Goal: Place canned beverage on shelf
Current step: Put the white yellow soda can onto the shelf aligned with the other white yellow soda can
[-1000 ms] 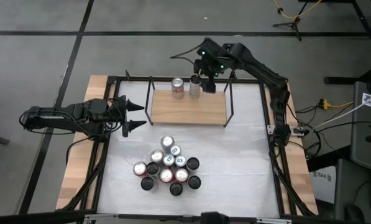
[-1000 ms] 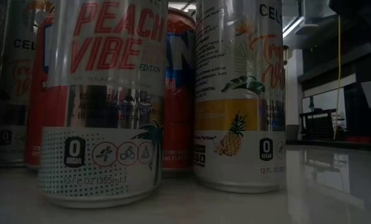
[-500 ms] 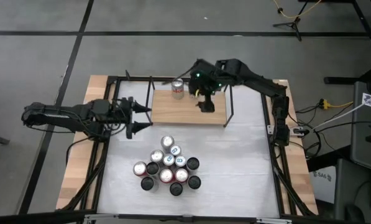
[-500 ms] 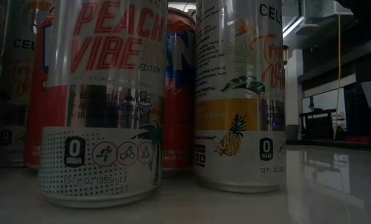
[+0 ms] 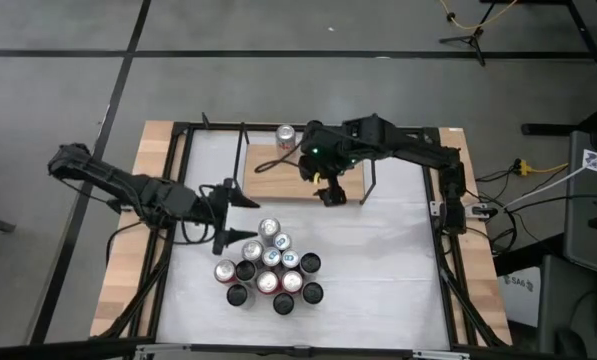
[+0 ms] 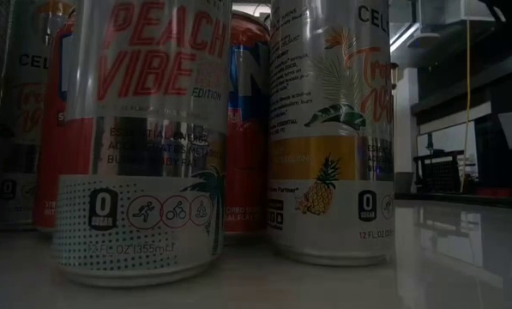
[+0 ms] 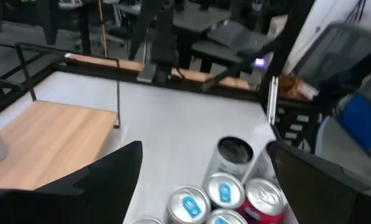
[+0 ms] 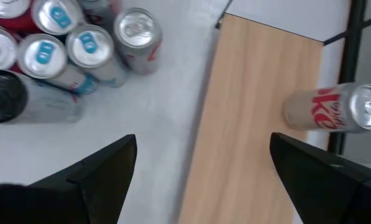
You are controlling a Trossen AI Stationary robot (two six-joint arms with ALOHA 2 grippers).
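One silver-and-red can (image 5: 286, 137) is seen standing on the shelf (image 5: 278, 180) near its far left corner. The right gripper (image 5: 330, 194) is held over the shelf's near edge, jaws apart and empty. The left gripper (image 5: 240, 218) is positioned beside the can cluster (image 5: 271, 267) on the desk (image 5: 378, 270), jaws apart

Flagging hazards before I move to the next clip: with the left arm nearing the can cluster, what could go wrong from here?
1. The cans stand tightly packed, so the open left end effector may knock neighbours when its fingers close on one.
2. The right end effector, open, hangs over the shelf near the can already standing there; a swing could tip it.
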